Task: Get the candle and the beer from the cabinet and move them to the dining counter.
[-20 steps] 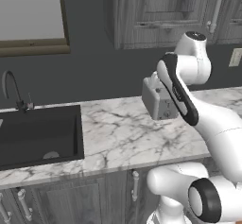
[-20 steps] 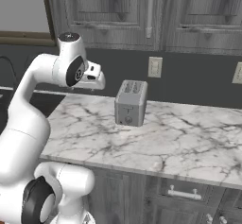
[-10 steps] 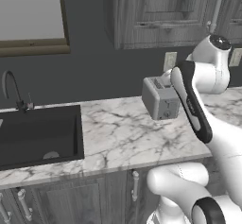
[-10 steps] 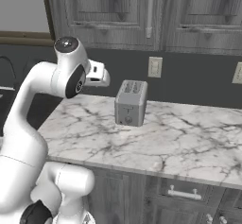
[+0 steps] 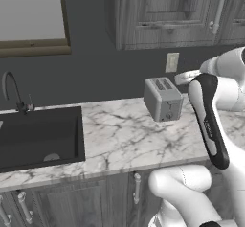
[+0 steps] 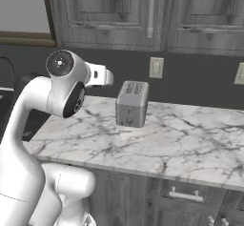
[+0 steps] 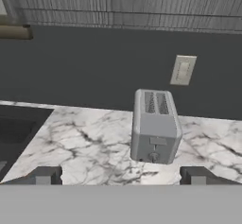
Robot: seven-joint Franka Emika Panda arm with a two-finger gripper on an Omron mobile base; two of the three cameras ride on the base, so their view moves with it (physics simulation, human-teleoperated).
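A toaster (image 7: 155,126) stands alone on the marble table (image 6: 190,144), near the back wall, with bare slab open on every side of it. Left of the slab lies the sink (image 5: 38,137). Above, the cabinet (image 6: 143,15) doors are shut.

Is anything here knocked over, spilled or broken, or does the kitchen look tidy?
Nothing stands out. The toaster stands upright on the marble worktop, turned a little off square to the wall. The cabinet doors above are closed, and no spill or damage shows by the black sink.
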